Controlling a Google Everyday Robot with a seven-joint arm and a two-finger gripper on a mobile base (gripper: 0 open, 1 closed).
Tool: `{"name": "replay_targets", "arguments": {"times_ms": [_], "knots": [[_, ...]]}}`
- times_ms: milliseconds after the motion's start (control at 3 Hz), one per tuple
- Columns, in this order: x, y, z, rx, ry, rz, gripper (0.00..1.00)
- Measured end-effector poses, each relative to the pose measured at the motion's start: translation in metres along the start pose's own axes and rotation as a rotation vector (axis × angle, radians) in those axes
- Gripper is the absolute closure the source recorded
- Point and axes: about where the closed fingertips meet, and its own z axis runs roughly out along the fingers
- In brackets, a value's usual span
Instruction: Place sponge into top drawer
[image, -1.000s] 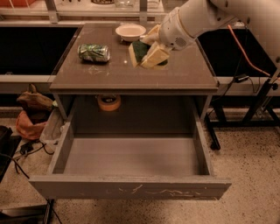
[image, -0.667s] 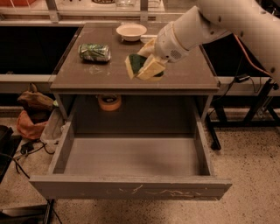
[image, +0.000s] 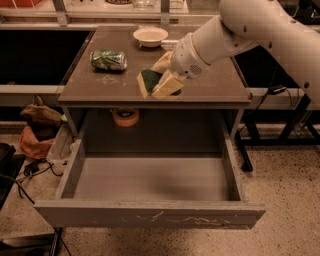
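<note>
A crushed can (image: 108, 59) is laid on its side at the left of the bench (image: 215, 85). A bowl (image: 150, 36) is set near the back edge, well apart from the can. The hand (image: 161, 83) is held over the front middle, with the sponge (image: 148, 80) gripped, tilted, between its fingers.

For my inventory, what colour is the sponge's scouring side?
Dark green, in the camera view; the hand grips the sponge over the table's front.
</note>
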Motion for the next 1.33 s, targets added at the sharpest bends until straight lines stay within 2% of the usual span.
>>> {"name": "replay_targets", "arguments": {"times_ms": [333, 667, 1000, 1333], "knots": [[0.0, 0.047, 0.024, -0.083, -0.077, 0.011, 1.0], [0.024, 0.106, 0.073, -0.211, -0.113, 0.035, 1.0], [0.043, 0.136, 0.106, -0.301, -0.119, 0.066, 1.0], [0.048, 0.138, 0.116, -0.299, -0.125, 0.079, 1.0]]}}
